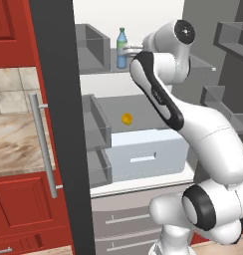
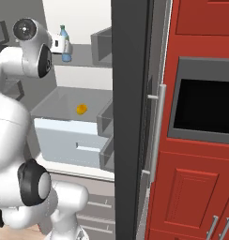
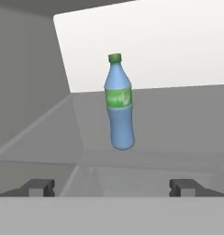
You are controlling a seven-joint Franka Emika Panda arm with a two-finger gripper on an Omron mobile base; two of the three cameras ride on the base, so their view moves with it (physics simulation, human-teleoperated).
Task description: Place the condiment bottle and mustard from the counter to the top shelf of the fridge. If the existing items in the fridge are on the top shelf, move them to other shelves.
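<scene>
Standing open, the tall fridge with the dark grey door [image 1: 56, 124] and long silver bar handle [image 1: 43, 144] is seen beside red cabinets and the beige-brown marbled stone counter [image 1: 16, 144], with the white arm reached in at the level of the top grey shelf [image 1: 101, 69]. The gripper [image 3: 112, 187] is held released, its dark fingertips [image 3: 38, 187] spread wide short of the upright blue translucent plastic bottle [image 3: 120, 103] with green label and cap on that shelf. A small round orange-yellow fruit [image 1: 126, 118] is seen on the shelf below, above the pale blue-white drawer [image 1: 143, 154].

Translucent blue plastic bottle [image 3: 119, 105]; matt grey fridge [image 1: 143, 107] shelves; brushed-metal handle [image 1: 43, 144].
</scene>
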